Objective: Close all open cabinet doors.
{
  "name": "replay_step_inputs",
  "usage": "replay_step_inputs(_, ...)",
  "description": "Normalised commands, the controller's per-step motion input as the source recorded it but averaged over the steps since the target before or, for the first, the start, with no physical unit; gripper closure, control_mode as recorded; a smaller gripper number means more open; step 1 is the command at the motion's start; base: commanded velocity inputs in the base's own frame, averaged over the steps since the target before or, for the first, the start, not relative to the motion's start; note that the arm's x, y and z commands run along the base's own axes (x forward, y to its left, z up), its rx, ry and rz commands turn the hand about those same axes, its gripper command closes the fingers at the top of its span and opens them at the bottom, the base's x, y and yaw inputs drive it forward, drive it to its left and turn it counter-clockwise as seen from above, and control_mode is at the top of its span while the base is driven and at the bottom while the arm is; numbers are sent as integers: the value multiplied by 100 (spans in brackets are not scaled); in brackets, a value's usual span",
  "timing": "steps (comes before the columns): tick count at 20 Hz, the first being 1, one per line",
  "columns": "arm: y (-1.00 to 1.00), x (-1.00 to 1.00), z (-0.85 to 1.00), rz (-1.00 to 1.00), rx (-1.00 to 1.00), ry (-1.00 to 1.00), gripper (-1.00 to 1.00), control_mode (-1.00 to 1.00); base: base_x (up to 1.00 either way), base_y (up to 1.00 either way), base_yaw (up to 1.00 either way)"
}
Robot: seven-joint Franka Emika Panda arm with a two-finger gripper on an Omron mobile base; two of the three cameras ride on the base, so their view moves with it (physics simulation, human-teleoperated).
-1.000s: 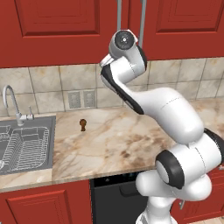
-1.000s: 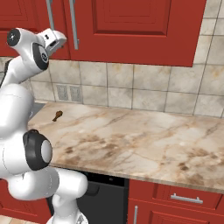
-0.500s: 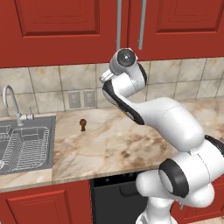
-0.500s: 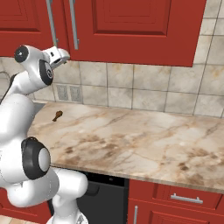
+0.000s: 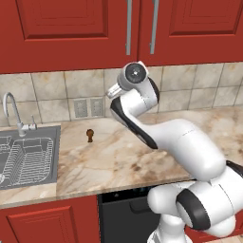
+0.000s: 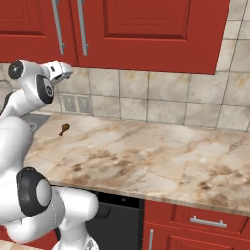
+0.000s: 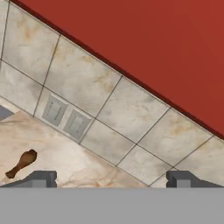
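Two tall red cabinet doors hang side by side above the counter. The left door [image 5: 66, 28] has its grey bar handle [image 5: 128, 26] next to the right door's [image 5: 199, 23] handle [image 5: 153, 26], and both doors lie flush with the cabinet front. In the right base view the same doors [image 6: 146, 29] look shut too. My gripper [image 5: 113, 90] [image 6: 67, 73] hangs just below the cabinet's bottom edge, pointing at the tiled backsplash. In the hand view its gripper [image 7: 111, 178] stands open, the fingertips [image 7: 41, 177] wide apart with nothing between them.
A small brown drumstick-like object [image 5: 89, 135] [image 7: 22, 162] lies on the marble counter [image 6: 146, 151] near the wall outlets [image 5: 90, 107]. A sink with a wire rack [image 5: 28, 159] and a faucet [image 5: 12, 111] sit at the left. A dark dishwasher front [image 5: 128, 209] is below the counter.
The hand has come down and away from the cabinet handles to below the cabinet's bottom edge. The doors have not moved.
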Motion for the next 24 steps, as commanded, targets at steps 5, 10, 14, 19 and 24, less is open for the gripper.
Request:
replay_step_inputs(5, 11, -76, 27, -4, 7, 0, -100, -100, 0, 0, 0)
replay_step_inputs(10, 4, -73, 35, -5, 10, 0, -100, -100, 0, 0, 0)
replay_step_inputs(14, 0, -80, 30, -2, 11, 0, -100, -100, 0, 0, 0)
replay_step_inputs(19, -1, -92, 17, 0, 10, 0, -100, -100, 0, 0, 0)
replay_step_inputs(24, -14, -99, 4, 0, 11, 0, -100, -100, 0, 0, 0)
